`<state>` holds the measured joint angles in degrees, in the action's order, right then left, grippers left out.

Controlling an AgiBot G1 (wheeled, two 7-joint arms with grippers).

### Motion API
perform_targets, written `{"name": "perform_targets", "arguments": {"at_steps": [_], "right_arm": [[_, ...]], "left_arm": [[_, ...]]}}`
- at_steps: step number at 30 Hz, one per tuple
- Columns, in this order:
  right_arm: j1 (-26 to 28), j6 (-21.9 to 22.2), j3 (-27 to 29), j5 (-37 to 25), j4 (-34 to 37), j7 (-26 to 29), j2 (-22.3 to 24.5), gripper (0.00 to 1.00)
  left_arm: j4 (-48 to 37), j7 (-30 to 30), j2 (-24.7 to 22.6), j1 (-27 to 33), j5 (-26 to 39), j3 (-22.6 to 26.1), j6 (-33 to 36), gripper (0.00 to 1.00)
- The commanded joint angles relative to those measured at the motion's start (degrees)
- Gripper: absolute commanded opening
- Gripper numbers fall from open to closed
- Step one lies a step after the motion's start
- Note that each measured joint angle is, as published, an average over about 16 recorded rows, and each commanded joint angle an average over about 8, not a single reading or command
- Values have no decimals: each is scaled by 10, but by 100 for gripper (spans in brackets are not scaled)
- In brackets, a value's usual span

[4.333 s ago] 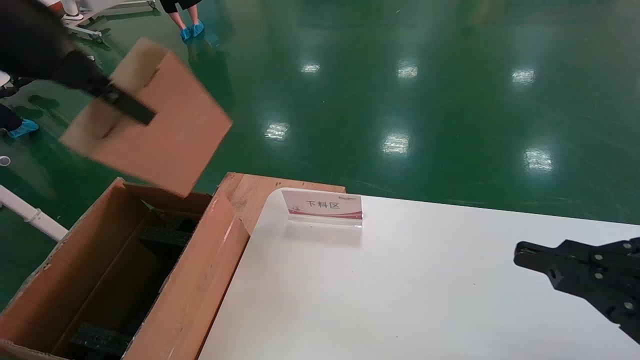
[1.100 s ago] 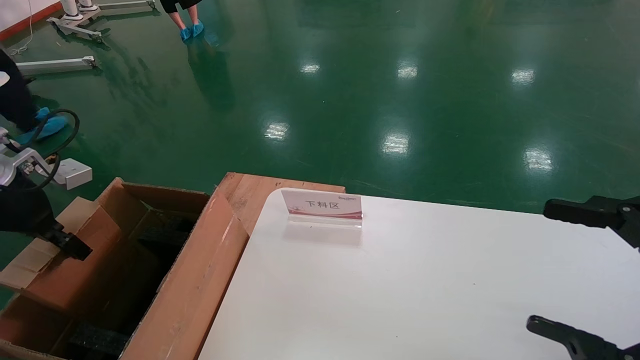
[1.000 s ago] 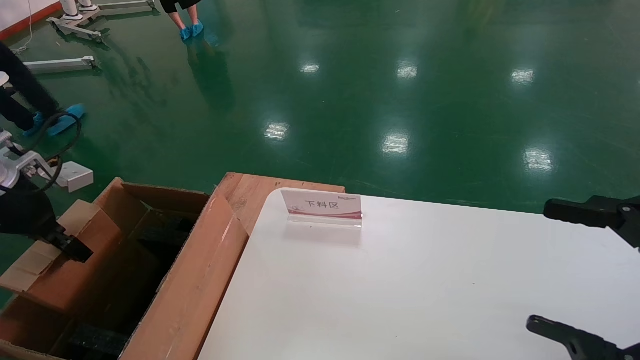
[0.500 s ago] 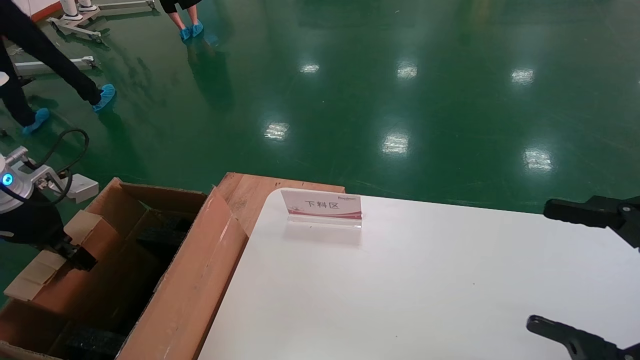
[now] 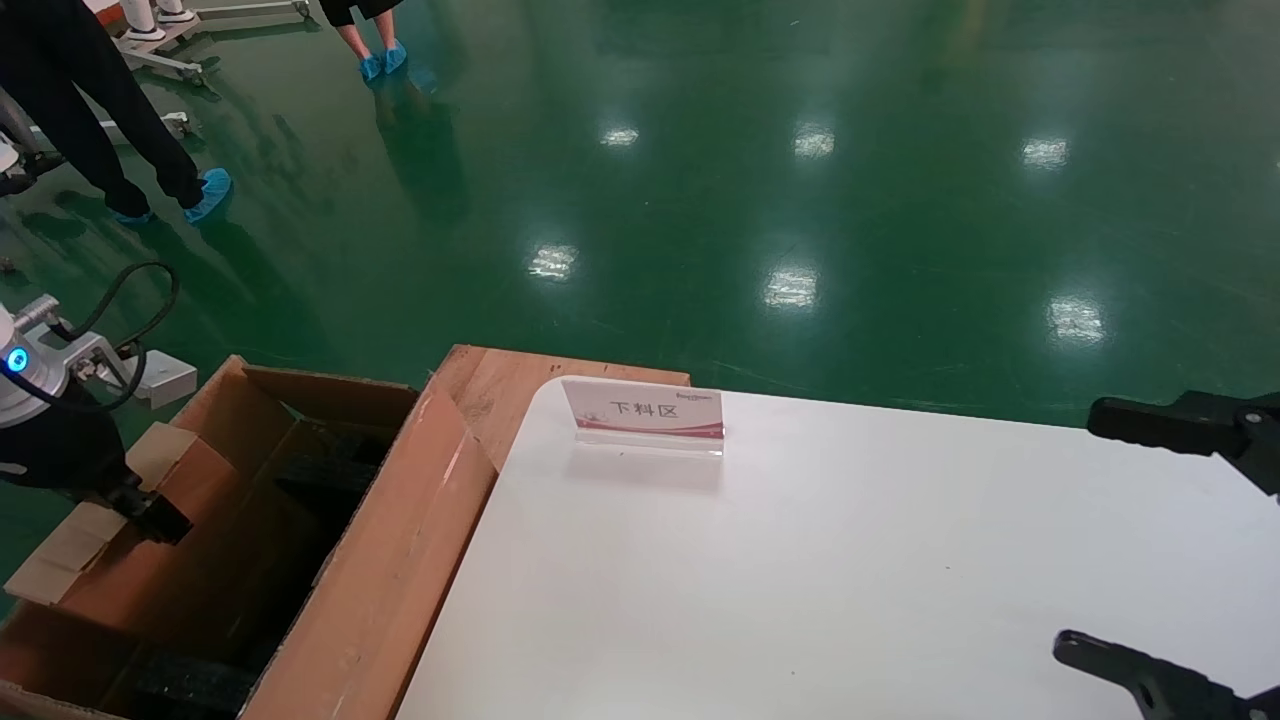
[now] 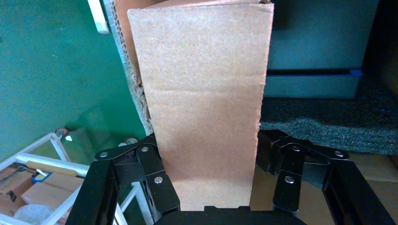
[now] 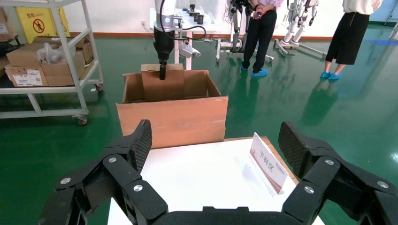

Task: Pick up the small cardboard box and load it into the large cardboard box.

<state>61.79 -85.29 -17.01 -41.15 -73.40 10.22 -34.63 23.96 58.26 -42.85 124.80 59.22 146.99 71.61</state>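
robot lab/workshop | glossy green floor (image 5: pixel 700 180) | shelving trolley (image 7: pixel 51 61) | robot stands (image 7: pixel 300 18)

The head view looks forward and down from above the white table (image 5: pixel 850 560), the large cardboard box (image 5: pixel 380 570) at its left edge. The left wrist view sits very close, facing into that carton (image 6: pixel 324 126). The right wrist view looks level across the table (image 7: pixel 206 173) toward the same carton (image 7: pixel 173 124), farther off
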Motion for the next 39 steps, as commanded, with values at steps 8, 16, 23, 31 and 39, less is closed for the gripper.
{"name": "perform_targets", "arguments": {"at_steps": [8, 16, 23, 31, 39], "right_arm": [[0, 0, 0, 0, 0, 0, 0, 100], [0, 0, 0, 0, 0, 0, 0, 100], [0, 0, 0, 0, 0, 0, 0, 100], [0, 0, 0, 0, 0, 0, 0, 100], [0, 0, 0, 0, 0, 0, 0, 100]], "left_arm": [[4, 1, 2, 3, 2, 1, 0, 100], [6, 2, 2, 4, 3, 1, 0, 100], [7, 2, 2, 5, 4, 2, 0, 100], [16, -16, -1, 14, 4, -4, -16, 100], [109, -87, 5, 87, 18, -25, -91, 100]]}}
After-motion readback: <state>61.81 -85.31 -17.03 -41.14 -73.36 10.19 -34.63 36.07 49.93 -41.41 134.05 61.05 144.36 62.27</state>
